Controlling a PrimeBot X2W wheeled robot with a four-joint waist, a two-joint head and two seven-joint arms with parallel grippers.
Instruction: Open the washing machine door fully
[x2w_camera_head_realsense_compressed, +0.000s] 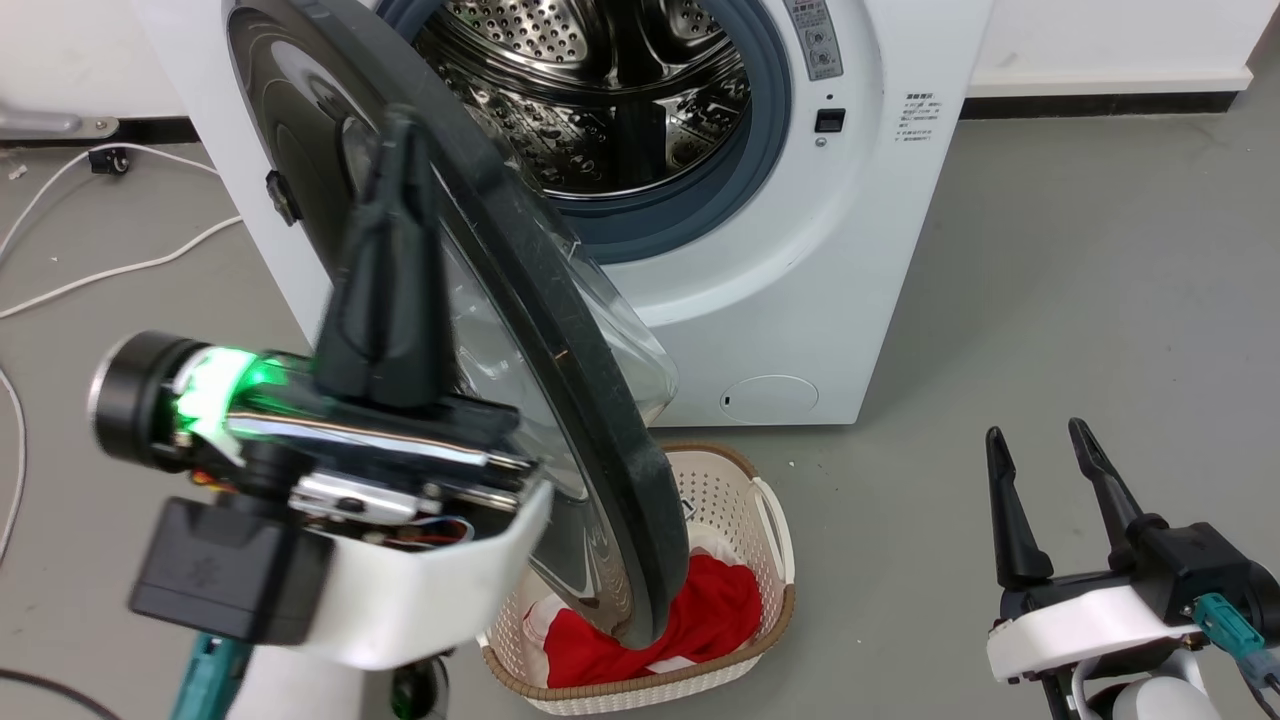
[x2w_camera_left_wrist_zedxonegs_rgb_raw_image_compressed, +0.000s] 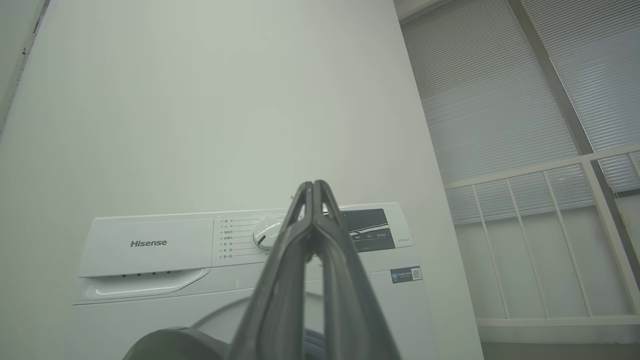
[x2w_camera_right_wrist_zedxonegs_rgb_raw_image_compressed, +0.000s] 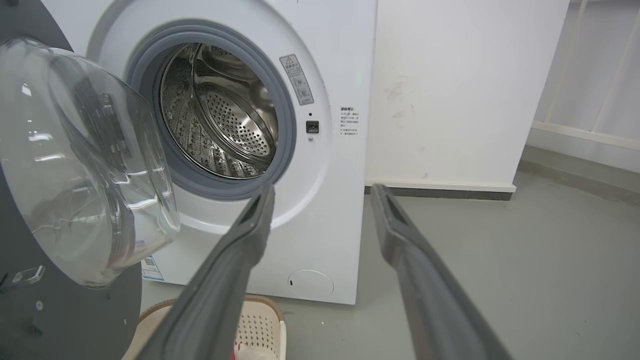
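Two pincers: left pincer (x2w_camera_head_realsense_compressed: 400, 130) is clenched empty, round glossy black door (x2w_camera_head_realsense_compressed: 600, 430) just right of it, white dial (x2w_camera_left_wrist_zedxonegs_rgb_raw_image_compressed: 267, 234) beyond its tips; right pincer (x2w_camera_right_wrist_zedxonegs_rgb_raw_image_compressed: 323, 190) is released, white washing machine (x2w_camera_right_wrist_zedxonegs_rgb_raw_image_compressed: 340, 225) ahead.

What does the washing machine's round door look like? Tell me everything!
The washing machine door is big, round and glossy black, with a bulging clear glass bowl on its inner side. It stands swung open, away from the washing machine, above a laundry basket. The left gripper, shut, sits at its outer face; contact is unclear.
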